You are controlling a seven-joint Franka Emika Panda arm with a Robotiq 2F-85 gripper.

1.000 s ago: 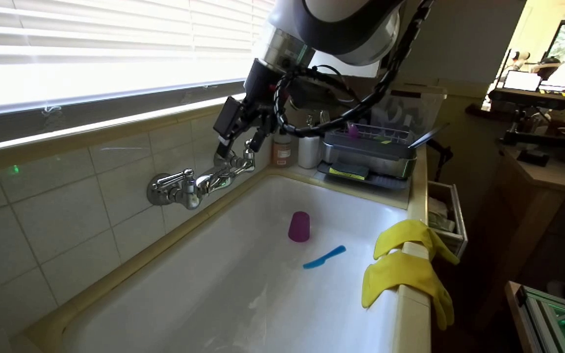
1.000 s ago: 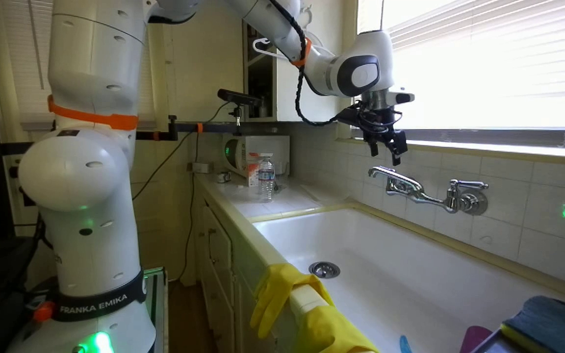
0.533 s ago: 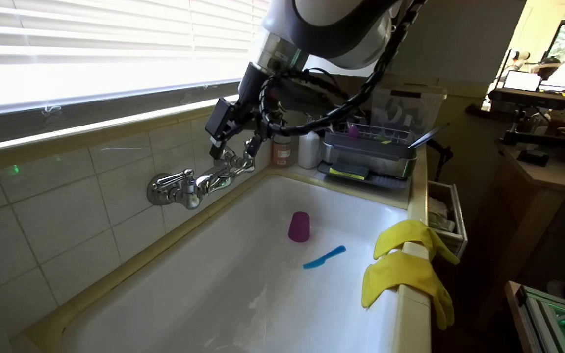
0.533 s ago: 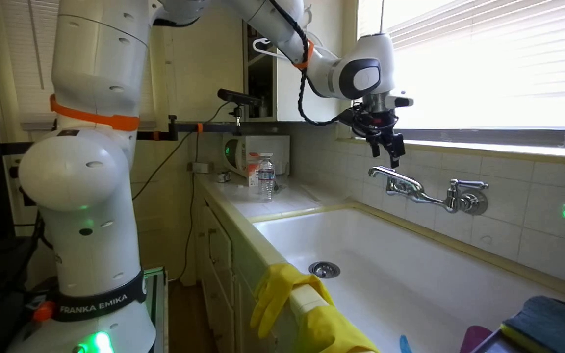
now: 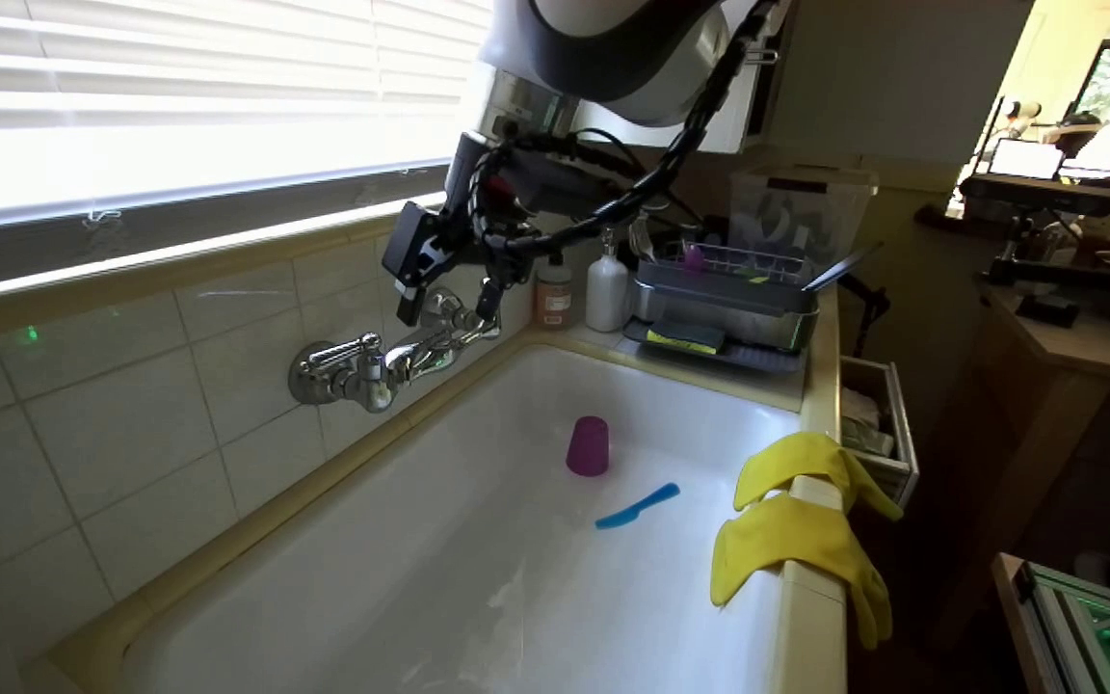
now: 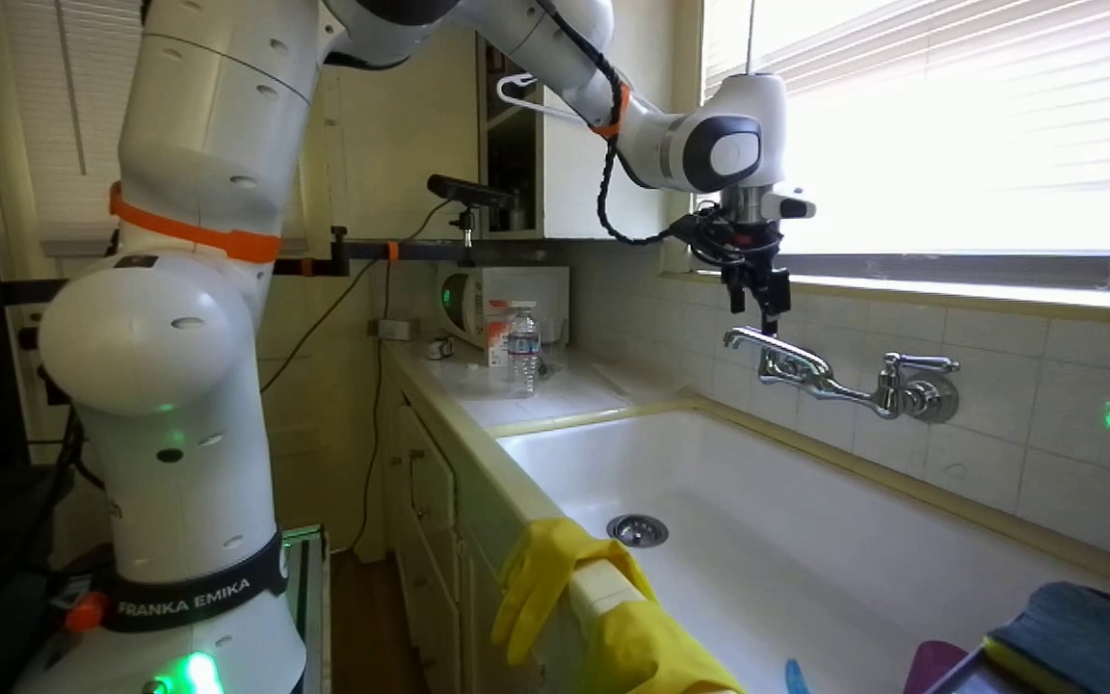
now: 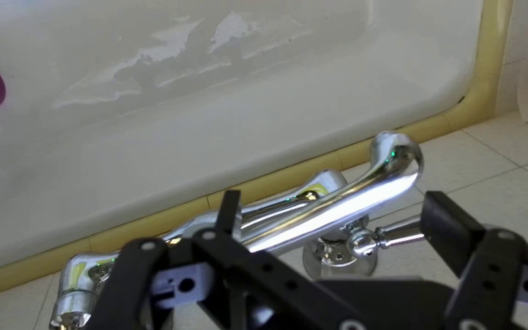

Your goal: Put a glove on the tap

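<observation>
By the blinds (image 5: pixel 208 106), the end effector (image 7: pixel 332 211) is hanging wide, empty, near the chrome tap (image 6: pixel 810 374). Two rubber gloves (image 5: pixel 786 535) are drooping over the opposite sink edge (image 5: pixel 813 631), probably light, floppy; try pinching a cuff (image 5: pixel 743 559).

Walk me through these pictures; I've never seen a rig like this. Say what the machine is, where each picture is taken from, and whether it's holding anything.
The machine is a white robot arm; the black gripper at its end serves as its hand. Two views are taken from different places outside the robot, looking toward the sink; the close-up is taken from its wrist. The gripper stands open by the tap and holds nothing; whether they touch is hard to tell. Two yellow gloves hang over the sink's edge; a purple cup and a blue knife-shaped item are inside.
</observation>
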